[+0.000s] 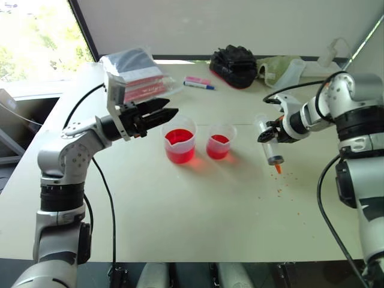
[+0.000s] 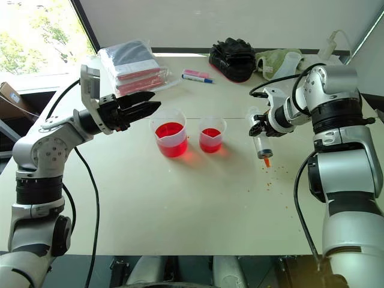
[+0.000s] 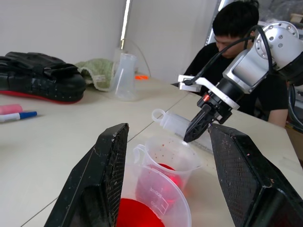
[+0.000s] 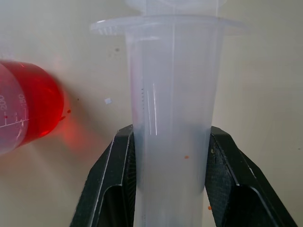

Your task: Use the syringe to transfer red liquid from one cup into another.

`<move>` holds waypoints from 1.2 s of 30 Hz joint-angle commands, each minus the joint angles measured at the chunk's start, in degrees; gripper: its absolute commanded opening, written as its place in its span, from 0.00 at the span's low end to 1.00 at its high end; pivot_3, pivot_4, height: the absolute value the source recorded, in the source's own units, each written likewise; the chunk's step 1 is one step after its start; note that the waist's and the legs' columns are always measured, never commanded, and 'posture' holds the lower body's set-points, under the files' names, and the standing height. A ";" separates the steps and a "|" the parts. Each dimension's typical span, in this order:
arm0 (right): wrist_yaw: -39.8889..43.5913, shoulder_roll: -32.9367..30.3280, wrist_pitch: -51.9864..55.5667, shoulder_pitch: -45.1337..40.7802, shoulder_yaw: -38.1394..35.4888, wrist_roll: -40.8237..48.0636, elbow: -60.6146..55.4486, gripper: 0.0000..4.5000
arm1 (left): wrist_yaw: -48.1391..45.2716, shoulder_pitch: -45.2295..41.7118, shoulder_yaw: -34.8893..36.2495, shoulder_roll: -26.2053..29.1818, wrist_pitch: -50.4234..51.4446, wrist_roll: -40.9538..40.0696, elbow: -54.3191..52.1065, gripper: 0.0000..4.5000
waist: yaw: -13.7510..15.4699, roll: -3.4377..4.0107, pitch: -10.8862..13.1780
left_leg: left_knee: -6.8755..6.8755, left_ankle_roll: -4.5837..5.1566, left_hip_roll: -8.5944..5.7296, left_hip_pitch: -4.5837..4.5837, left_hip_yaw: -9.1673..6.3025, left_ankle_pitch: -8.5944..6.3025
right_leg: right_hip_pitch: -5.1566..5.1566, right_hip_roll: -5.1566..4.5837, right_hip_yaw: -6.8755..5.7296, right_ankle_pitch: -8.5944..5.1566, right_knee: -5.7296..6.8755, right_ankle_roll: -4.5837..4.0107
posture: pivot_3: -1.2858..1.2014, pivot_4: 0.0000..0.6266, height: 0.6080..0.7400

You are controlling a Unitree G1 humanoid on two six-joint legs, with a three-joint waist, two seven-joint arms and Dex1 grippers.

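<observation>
The right pincer [image 1: 271,133] is clamped on the barrel of the syringe [image 1: 270,146], its two black fingers [image 4: 118,179] pressing either side of the clear tube. The syringe hangs tilted, orange nozzle down, close above the desk [image 1: 198,216] and well to the right of the smaller cup [image 1: 219,141]. The left pincer [image 1: 157,114] stands half open and empty, hovering just left of and above the rim of the larger beaker [image 1: 179,139].

Taking the smaller cup as the landmark: the larger beaker sits just to its left, and both hold red liquid [image 1: 179,146]. The syringe barrel looks nearly empty.

The risks, as I judge them: the nozzle may drip, since small orange-red specks [image 1: 281,191] already dot the desk below it. The barrel is smooth and held only by two narrow pads, so it could slip or swing if the arm turns fast. Both cups are light plastic; a nudge from the nozzle on a rim, or from the open left pincer beside the beaker, could tip one and spill it. The plunger also needs a second grip, and a clumsy pull might tug the syringe loose.

The desk is a pale, plain top. Beyond the smaller cup lie two marker pens [image 1: 198,83], a black padded mitt [image 1: 234,65], a green cloth [image 1: 277,65] and a frosted jug [image 1: 294,72]; far to its left, a bagged stack of packets [image 1: 137,73]. A person [image 3: 236,52] in dark clothes sits at the desk's right side. A bright window lies beyond the desk's left edge.
</observation>
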 commanded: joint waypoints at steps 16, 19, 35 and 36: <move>0.54 4.86 0.35 3.36 -6.70 -11.52 -2.21 0.31 | 3.09 -0.30 1.94 1.65 2.27 -4.25 -4.47 0.62 | -0.17 0.00 0.00 | -0.01 0.00 0.00 0.00 0.00 0.00 | 0.00 0.01 0.00 0.00 0.00 0.00 | 0.52 0.24 0.78; 1.20 5.14 0.26 3.78 -6.95 -12.83 -2.27 0.59 | 3.21 -0.33 1.81 1.94 2.34 -4.41 -4.57 0.63 | -0.15 0.00 0.00 | -0.01 0.00 0.00 0.00 0.00 0.00 | 0.00 0.02 -0.01 0.00 0.00 0.00 | 0.52 0.24 0.78; 11.09 -1.99 -3.96 6.78 -2.37 -14.42 -17.33 1.00 | 2.25 -0.45 1.78 4.02 4.13 -6.99 -4.83 0.63 | -0.06 0.00 0.00 | -0.01 0.00 -0.01 0.00 -0.01 0.00 | -0.01 0.01 -0.01 0.00 0.00 0.00 | 0.52 0.24 0.78; 11.93 -2.56 -4.61 7.07 -2.11 -14.44 -18.50 1.00 | 2.07 -0.34 1.72 4.27 4.17 -7.07 -4.90 0.63 | -0.07 0.00 0.00 | -0.01 0.00 -0.01 0.00 -0.01 0.00 | -0.01 0.01 0.00 0.00 0.00 0.00 | 0.52 0.24 0.78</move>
